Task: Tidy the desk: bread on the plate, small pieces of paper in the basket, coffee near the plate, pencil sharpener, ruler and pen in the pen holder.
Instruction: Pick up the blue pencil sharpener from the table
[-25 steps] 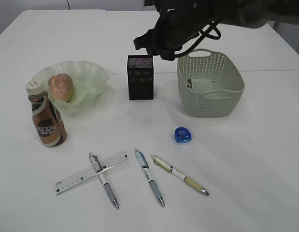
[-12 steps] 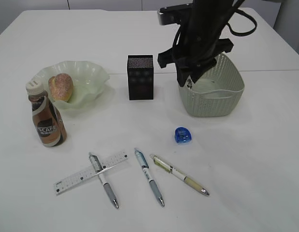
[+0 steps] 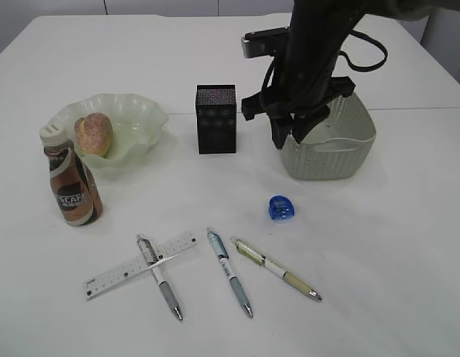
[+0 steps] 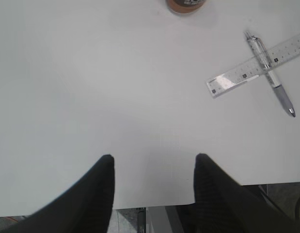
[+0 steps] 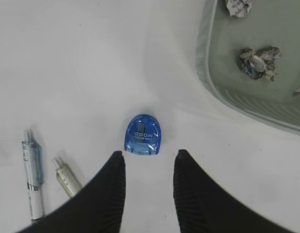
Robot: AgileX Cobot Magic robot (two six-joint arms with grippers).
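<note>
Item: pencil sharpener [image 5: 143, 135], blue, flat, rounded at its far end. It lies on the tabletop [image 3: 393, 245] just ahead of your right tool [image 5: 149, 158], a little toward the left finger. The jaws stand partly spread, empty and nothing between them.

Item: basket [image 5: 208, 58], ahead and to the right of that tool, with crumpled paper pieces [image 5: 259, 60] already inside. Keep your wrist off its rim as you lower.

Item: pens. One blue pen [image 5: 32, 167] and one pale green pen [image 5: 66, 177] lie to the left of the right tool, well apart from the sharpener. They will likely not interfere.

Item: pen holder [image 3: 215, 119], black, upright, to the left of the arm in the exterior view. Judged destination for the sharpener.

Item: left tool [image 4: 153, 158], jaws spread and empty, over bare tabletop. The ruler [image 4: 259, 65] with a pen [image 4: 268, 73] crossed over it lies ahead and to its right, the coffee [image 4: 186, 4] at the far edge.

Item: bread [image 3: 94, 134], in the plate [image 3: 137, 111].

Handling advice: move the right tool forward and slightly left so the sharpener sits centred, descend straight, then pinch across its flat sides. It is smooth and may skid if one finger arrives first.
</note>
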